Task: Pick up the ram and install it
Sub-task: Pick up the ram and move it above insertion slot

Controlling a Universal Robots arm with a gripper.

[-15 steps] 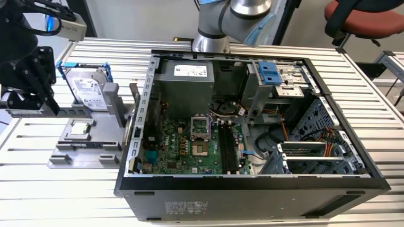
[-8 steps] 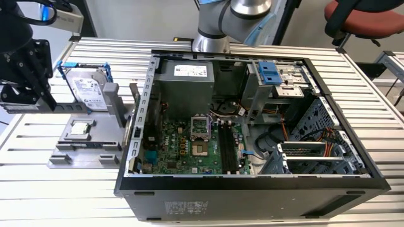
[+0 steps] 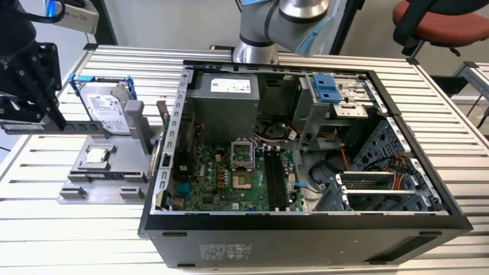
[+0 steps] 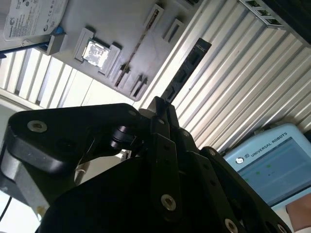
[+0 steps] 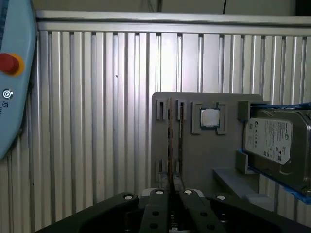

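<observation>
In the exterior view my gripper hangs at the far left, shut on the ram, a long dark stick held level just above the grey holder. The second wrist view has the ram jutting out past my closed fingers. Edge-on in the first wrist view, the ram runs from my gripper over the holder. The open computer case lies at the exterior view's right of the holder, with dark memory slots on its green motherboard.
A silver hard drive in a blue bracket and a small square processor sit on the holder. Another thin board stands in a holder slot. A teach pendant lies on the slatted table. A red chair stands behind.
</observation>
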